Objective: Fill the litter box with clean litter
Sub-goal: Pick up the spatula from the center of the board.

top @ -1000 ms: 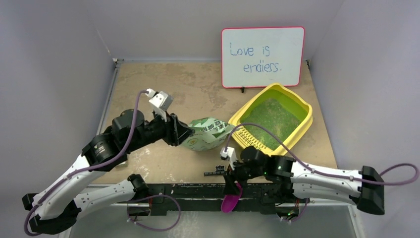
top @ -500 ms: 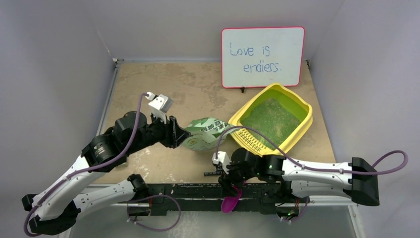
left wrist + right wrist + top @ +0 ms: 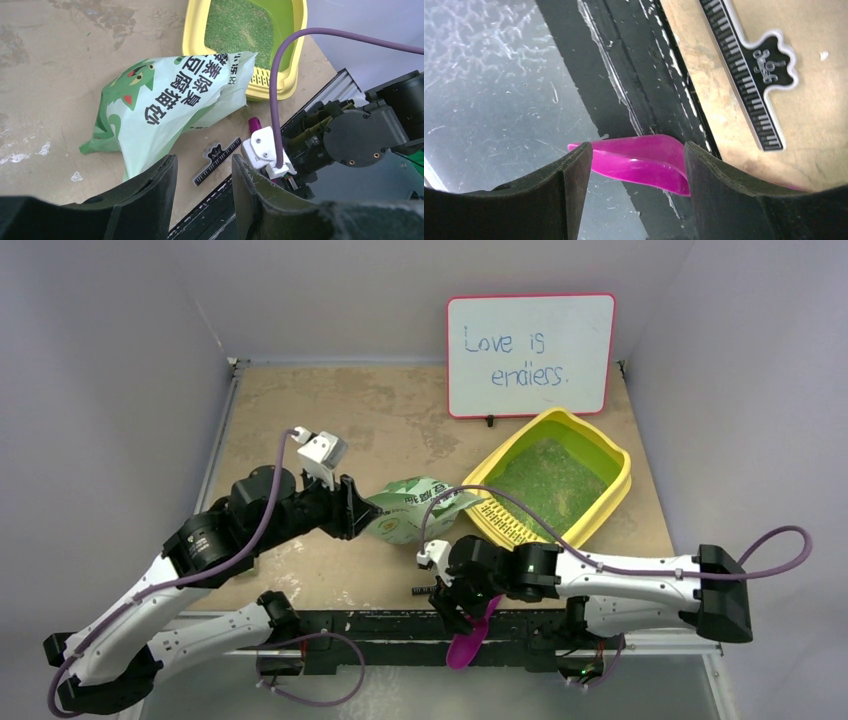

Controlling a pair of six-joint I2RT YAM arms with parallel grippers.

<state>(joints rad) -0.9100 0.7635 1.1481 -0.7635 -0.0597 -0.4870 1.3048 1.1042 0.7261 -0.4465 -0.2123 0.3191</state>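
At the table's (image 3: 300, 420) near edge, the right gripper (image 3: 636, 147) hovers open-jawed over a magenta scoop (image 3: 462, 648); the left gripper (image 3: 202, 159), jaws apart and empty, flanks the bag (image 3: 170, 105).

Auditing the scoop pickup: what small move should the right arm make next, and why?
Probably lower the right tool and close on the scoop: its jaws stand open astride it as it lies across the front rail. The box already holds litter, so levelling may remain.

The yellow litter box (image 3: 612, 506) (slotted grille at its near end) lies skewed, floor covered with green clean litter (image 3: 545, 480).
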